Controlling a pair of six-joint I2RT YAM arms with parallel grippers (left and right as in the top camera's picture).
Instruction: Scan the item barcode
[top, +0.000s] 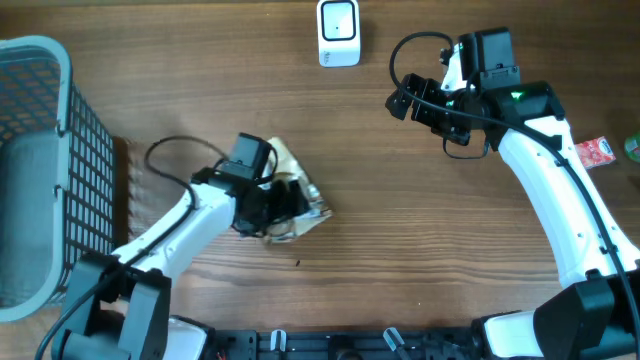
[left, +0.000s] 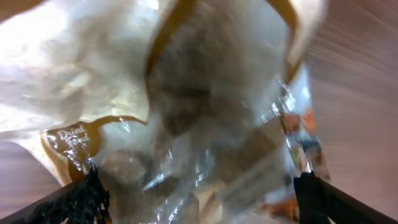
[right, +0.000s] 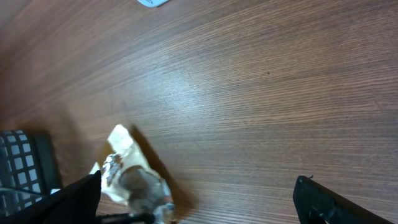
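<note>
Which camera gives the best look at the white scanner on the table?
The overhead view: the white scanner sits nearly whole and unobstructed at the top of the frame. The right wrist view catches only a pale sliver at its top edge, likely the scanner's corner. The left wrist view shows none of it, only the snack bag.

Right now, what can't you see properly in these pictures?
- Barcode on the snack bag: the left wrist view is too close and blurred. In the overhead view, the left gripper covers most of the bag.
- Green thing: cut off by the overhead view's right edge.
- White thing: cut off by the right wrist view's top edge.
</note>
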